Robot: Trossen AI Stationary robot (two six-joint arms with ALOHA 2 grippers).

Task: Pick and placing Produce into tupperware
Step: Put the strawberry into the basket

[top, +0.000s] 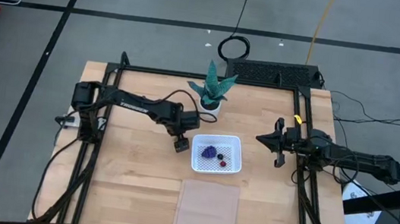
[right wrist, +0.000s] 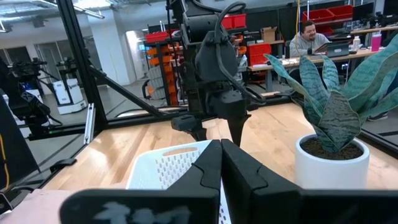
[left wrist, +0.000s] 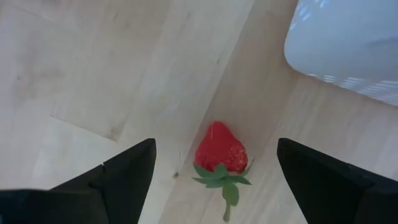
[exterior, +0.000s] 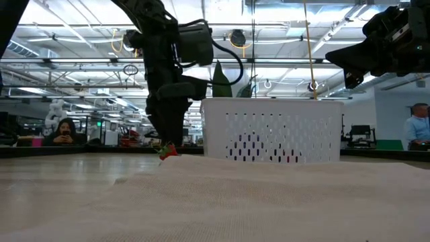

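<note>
The left hand (left wrist: 214,171) straddles, fingers wide, a glossy cone-shaped strawberry (left wrist: 219,151) on the wood-grain counter (left wrist: 93,68), at the perforated tupperware's (top: 217,154) nine o'clock.

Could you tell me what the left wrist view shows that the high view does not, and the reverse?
Only the left wrist view shows the strawberry lying on the bare wood between the open fingers of the left gripper.

Only the high view shows the fruits already inside the tupperware: a purple cluster and two small dark pieces. It also shows the potted plant, the tan sheet and the right gripper, shut and off to the side.

Both show the white tupperware and the wooden table.
</note>
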